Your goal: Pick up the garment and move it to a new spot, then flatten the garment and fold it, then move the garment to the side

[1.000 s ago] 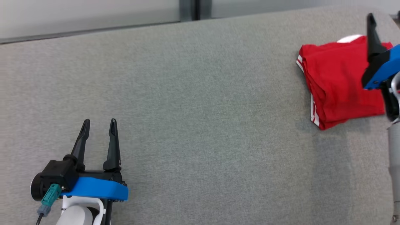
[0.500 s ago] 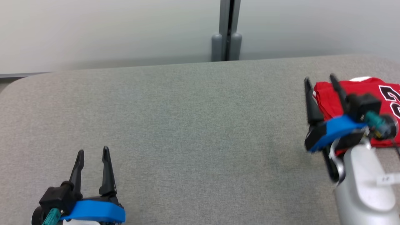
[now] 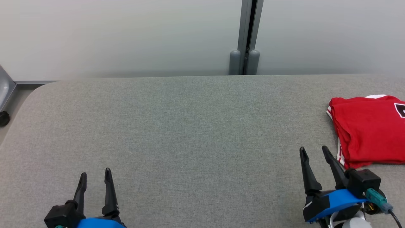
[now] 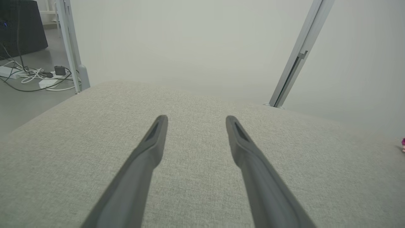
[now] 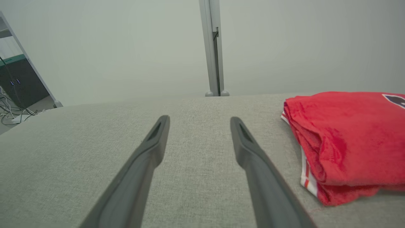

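The garment [image 3: 370, 129] is a red jersey with white trim, folded into a compact stack at the far right of the grey padded table [image 3: 190, 126]. In the right wrist view the garment [image 5: 348, 139] lies to the right of my fingers, apart from them. My right gripper [image 3: 314, 150] stands open at the lower right, just left of the garment's near corner, with nothing between its fingers. Low on the left, my left gripper [image 3: 95, 173] is open too and holds nothing; its fingers [image 4: 152, 148] hover over bare fabric.
A pale partition wall with a grey post [image 3: 245, 38] runs behind the table. Past the table's rounded left end [image 3: 22, 104] is floor, with cables and a power strip [image 4: 41, 77] showing in the left wrist view.
The head camera has tilted up and swung, so the wall now shows. My right gripper has drawn back from over the garment to the near edge beside it. The garment stays folded.
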`<state>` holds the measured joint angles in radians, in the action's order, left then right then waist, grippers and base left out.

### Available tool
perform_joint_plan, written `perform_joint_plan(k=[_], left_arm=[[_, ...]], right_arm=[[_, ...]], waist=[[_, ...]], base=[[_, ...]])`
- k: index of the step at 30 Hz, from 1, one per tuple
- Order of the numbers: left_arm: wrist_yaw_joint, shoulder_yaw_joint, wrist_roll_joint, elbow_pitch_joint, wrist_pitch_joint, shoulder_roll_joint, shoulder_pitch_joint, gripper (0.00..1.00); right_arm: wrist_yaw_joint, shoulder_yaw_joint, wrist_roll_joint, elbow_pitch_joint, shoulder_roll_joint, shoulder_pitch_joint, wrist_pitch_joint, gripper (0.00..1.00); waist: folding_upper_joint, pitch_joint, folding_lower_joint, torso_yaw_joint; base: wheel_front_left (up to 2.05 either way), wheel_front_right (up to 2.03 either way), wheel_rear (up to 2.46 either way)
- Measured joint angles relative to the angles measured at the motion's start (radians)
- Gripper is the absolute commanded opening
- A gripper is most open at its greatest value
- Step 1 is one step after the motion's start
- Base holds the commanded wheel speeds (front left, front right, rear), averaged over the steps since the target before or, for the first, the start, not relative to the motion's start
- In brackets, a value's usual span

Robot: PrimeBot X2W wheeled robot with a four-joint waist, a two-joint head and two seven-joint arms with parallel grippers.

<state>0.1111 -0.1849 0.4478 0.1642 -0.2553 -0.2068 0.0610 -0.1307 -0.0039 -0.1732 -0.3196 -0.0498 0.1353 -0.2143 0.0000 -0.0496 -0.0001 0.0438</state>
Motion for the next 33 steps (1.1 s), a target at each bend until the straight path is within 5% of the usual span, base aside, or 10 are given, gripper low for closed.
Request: perform_joint_plan(k=[33], left_arm=[[-0.015, -0.039, 0.013, 0.066, 0.016, -0.003, 0.013, 1.0]], right_arm=[[0.0, 0.044, 0.001, -0.047, 0.0, -0.057, -0.035, 1.0]], waist=[[0.0, 0.026, 0.0001, -0.004]], base=[[0.0, 0.0, 0.0]])
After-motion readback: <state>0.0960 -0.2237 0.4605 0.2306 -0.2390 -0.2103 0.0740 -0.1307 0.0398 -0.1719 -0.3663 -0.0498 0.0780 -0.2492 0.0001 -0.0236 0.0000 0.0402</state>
